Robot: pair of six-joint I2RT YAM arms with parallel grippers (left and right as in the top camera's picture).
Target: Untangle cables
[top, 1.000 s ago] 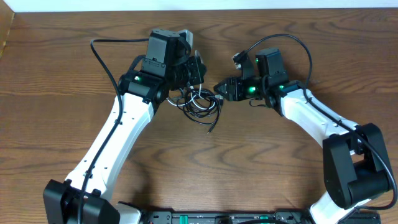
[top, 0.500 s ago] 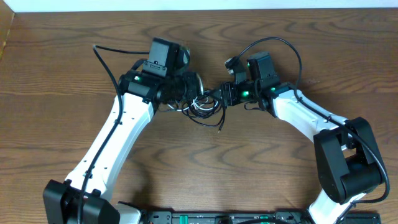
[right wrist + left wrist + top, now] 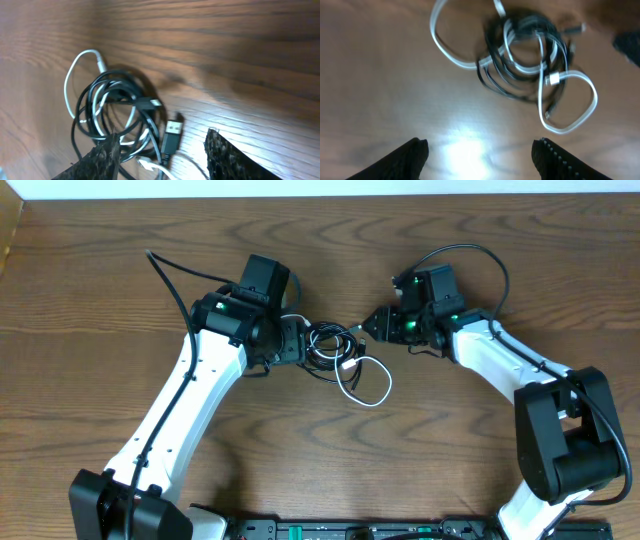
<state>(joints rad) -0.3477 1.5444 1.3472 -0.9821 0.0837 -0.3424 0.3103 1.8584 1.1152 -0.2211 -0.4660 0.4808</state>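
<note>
Tangle sits mid-table, lamp glare on the dark wood!
The black and white cables [image 3: 335, 345] lie bunched on the wooden table [image 3: 120, 280], between the left gripper [image 3: 479, 145] and right gripper [image 3: 162, 136], both released, grasping nothing.

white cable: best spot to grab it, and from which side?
Grip the white cable at the single loop sticking out of the tangle toward the robot's base. Come straight down with the fingers across the strand. That loop lies flat and alone on the table; further in it is wound with the black cable.
</note>
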